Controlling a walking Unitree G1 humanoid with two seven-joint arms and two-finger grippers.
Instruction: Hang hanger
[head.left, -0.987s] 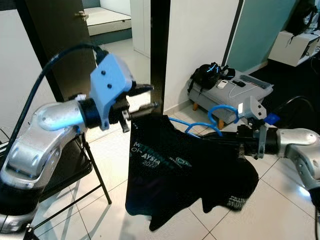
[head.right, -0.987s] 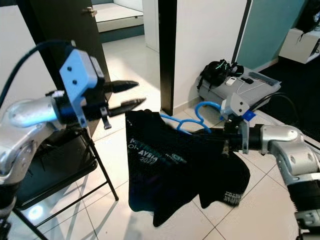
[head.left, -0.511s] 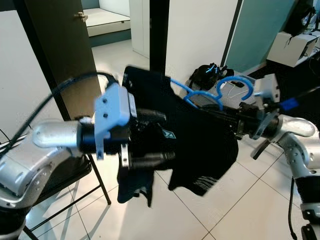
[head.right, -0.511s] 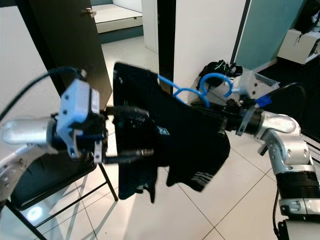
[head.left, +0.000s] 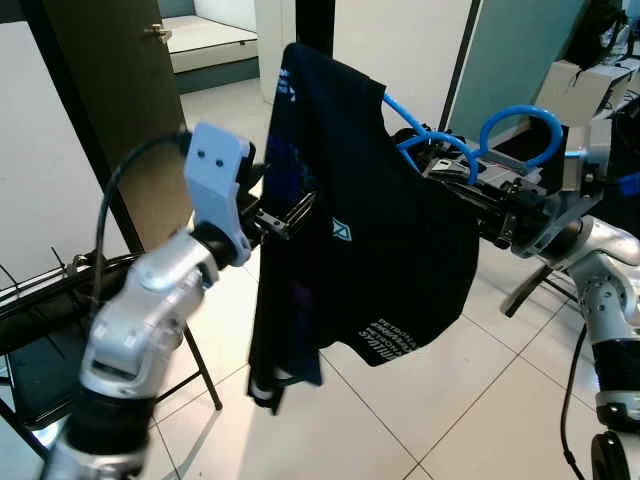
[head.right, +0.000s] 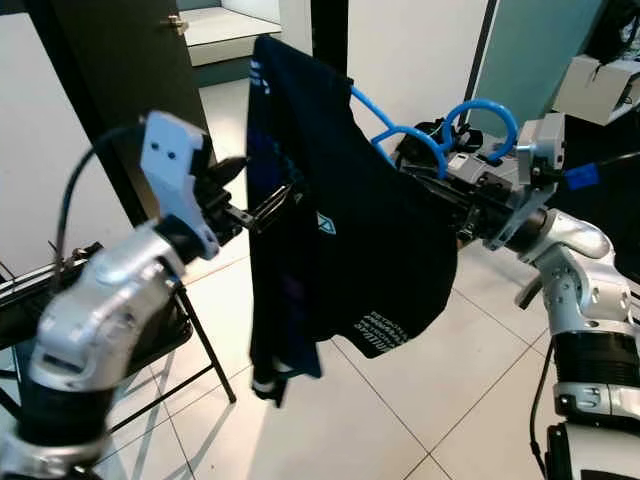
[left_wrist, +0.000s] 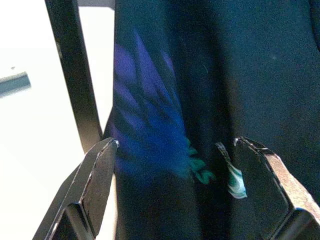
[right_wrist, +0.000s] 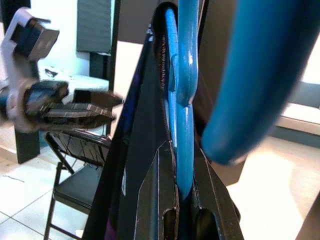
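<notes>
- Left eye view: a blue plastic hanger (head.left: 440, 150) is held up in the air in front of the robot, with a dark T-shirt (head.left: 360, 230) draped over it and hanging down freely.
- The right gripper (right_wrist: 179, 202) is clamped on the hanger's blue stem just below the hook; its two black fingers press on either side of the plastic.
- The hook (head.left: 520, 125) curls upward at the robot's right, free of any rail or rod.
- The left gripper (left_wrist: 175, 160) reaches toward the shirt's side, its fingers spread apart with the printed cloth just beyond them, gripping nothing.
- A black folding chair (head.left: 40, 340) stands on the tiled floor (head.left: 420, 420) at the robot's left, behind the left arm. A dark door (head.left: 120, 90) is behind it.
- Progress, as a judgement: the shirt is on the hanger and lifted, but the hanger is not yet hung. No rail can be made out, so finding one and setting the hook over it remains.
</notes>
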